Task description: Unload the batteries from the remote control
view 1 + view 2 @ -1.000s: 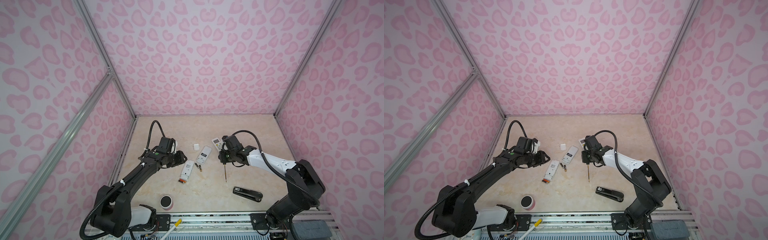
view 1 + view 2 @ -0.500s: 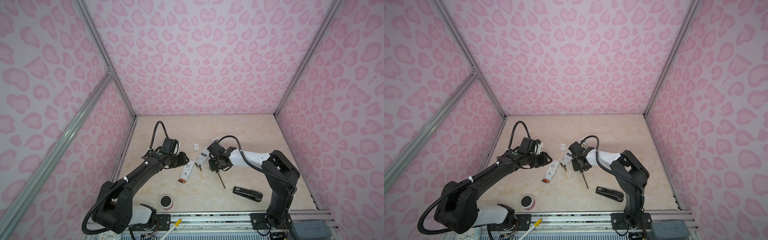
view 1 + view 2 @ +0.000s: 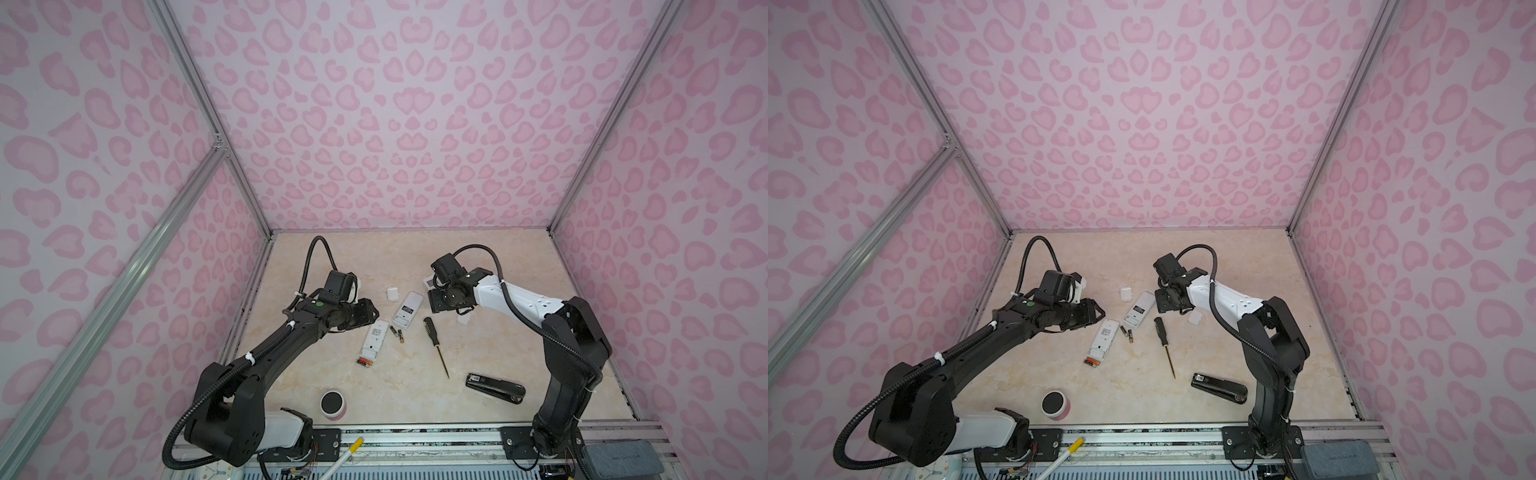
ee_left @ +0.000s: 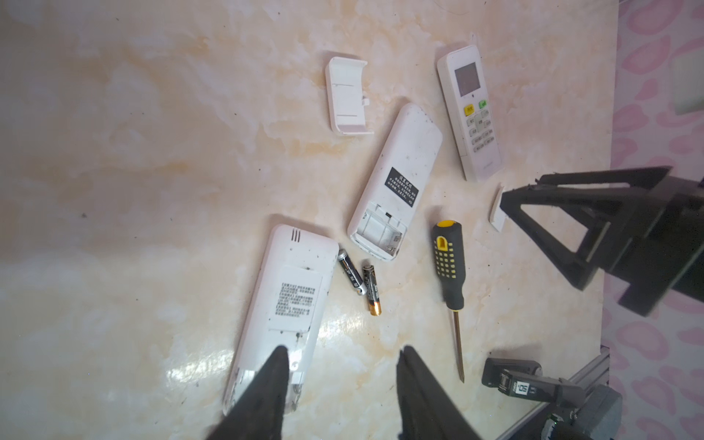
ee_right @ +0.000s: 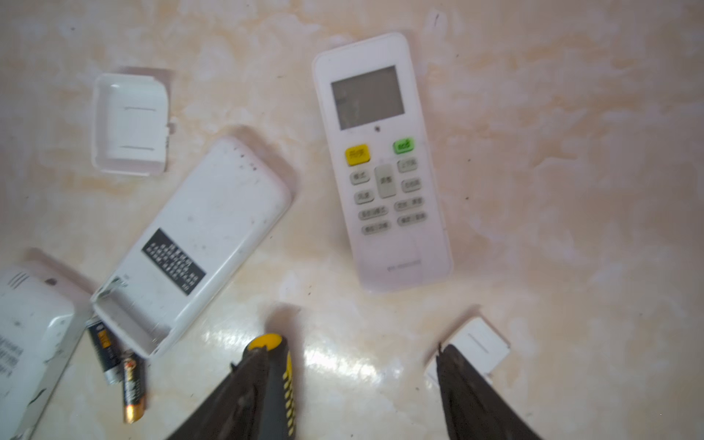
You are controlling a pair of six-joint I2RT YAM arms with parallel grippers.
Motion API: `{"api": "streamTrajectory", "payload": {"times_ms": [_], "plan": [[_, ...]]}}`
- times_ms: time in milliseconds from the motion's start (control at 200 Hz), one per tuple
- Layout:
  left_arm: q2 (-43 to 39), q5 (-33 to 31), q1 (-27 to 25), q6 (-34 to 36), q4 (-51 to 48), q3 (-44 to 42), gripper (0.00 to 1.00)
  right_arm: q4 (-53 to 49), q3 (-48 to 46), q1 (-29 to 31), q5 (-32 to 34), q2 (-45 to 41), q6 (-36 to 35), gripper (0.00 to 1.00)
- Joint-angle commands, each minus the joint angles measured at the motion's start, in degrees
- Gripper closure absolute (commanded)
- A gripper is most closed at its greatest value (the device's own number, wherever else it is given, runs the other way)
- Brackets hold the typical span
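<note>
The left gripper (image 4: pixel 343 354) hangs low over the table (image 4: pixel 133 171), its jaws about half apart and nothing between them. One fingertip (image 4: pixel 276 365) overlaps the near end of a face-down remote (image 4: pixel 293 289); whether it touches cannot be told. In both top views dark and orange bits show at that end of the remote, too small to name.

Just right of it the batteries (image 4: pixel 371 289), two loose ones, lie flat on the table side by side at a slight angle. They sit between the face-down remote and the open end of the opened remote (image 4: pixel 396 179), whose compartment is bare. A battery cover (image 4: pixel 346 95) lies inside-up beyond that remote, apart from it.

Further right the screwdriver (image 4: pixel 447 263) lies on the table, tip toward the front edge. The right gripper (image 5: pixel 344 356) is over its handle end with jaws spread wide, clasping nothing. In the right wrist view the handle runs along the inner side of one finger (image 5: pixel 236 400). A face-up remote (image 5: pixel 381 160) lies beyond the gripper, a small cover (image 5: pixel 480 346) is by the other finger, and a stapler (image 3: pixel 494 387) sits at the front right
</note>
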Motion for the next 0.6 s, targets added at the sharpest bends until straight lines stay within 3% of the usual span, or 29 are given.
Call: {"api": "streamTrajectory", "payload": {"times_ms": [0, 265, 475, 595], "plan": [[1.04, 0.36, 0.00, 1.05, 0.10, 1.25, 0.50, -1.12, 2.28, -1.23, 0.44, 2.57, -5.04, 0.23], [3.79, 0.69, -0.04, 0.35, 1.13, 2.60, 0.49, 2.02, 5.23, -4.86, -4.13, 9.27, -7.28, 0.13], [6.40, 1.57, 0.00, 0.09, 1.53, 3.72, 0.49, 5.18, 4.77, -6.03, -7.51, 13.35, -7.16, 0.22], [7.78, 1.84, -0.02, -0.01, 1.68, 4.64, 0.49, 6.58, 4.40, -6.05, -8.79, 13.96, -7.83, 0.33]]}}
